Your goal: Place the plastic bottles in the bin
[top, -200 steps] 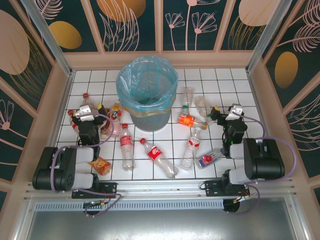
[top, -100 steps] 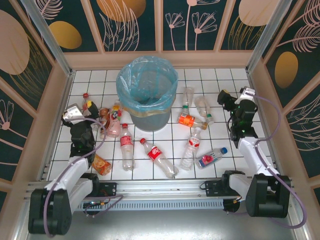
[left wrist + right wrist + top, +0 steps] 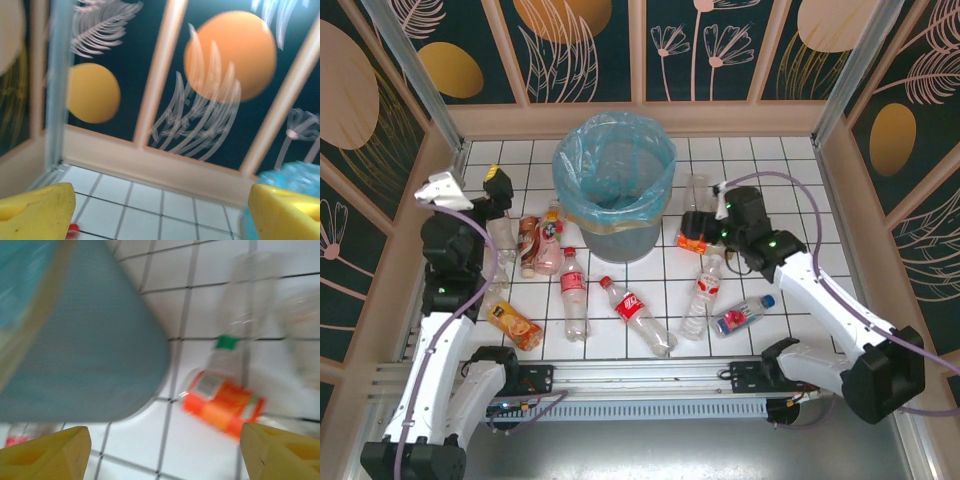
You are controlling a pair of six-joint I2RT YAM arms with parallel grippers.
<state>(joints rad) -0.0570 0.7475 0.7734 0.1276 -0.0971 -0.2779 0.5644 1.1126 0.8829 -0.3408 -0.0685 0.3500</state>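
The round grey bin (image 3: 616, 232) with its light-blue bag stands at the back middle of the tiled floor. Several plastic bottles lie around it: a cluster (image 3: 538, 246) to its left, a red-labelled bottle (image 3: 572, 290) and a cola bottle (image 3: 638, 312) in front. My left gripper (image 3: 492, 190) hangs open in the air over the back-left tiles, pointing at the rear wall; its yellow fingertips (image 3: 35, 215) frame bare tiles. My right gripper (image 3: 692, 228) is open just right of the bin, above an orange-labelled bottle (image 3: 222, 402).
More bottles lie on the right: clear ones (image 3: 703, 290) (image 3: 724, 210) and a blue-capped one (image 3: 740, 317). An orange-labelled bottle (image 3: 512, 322) lies at the front left. Wooden walls (image 3: 640, 120) enclose the floor. The bin wall (image 3: 85, 340) stands close to my right fingers.
Both arms have unfolded from their bases. The left gripper rose toward the back-left corner. The right gripper swung left from the right side to the orange-labelled bottle beside the bin.
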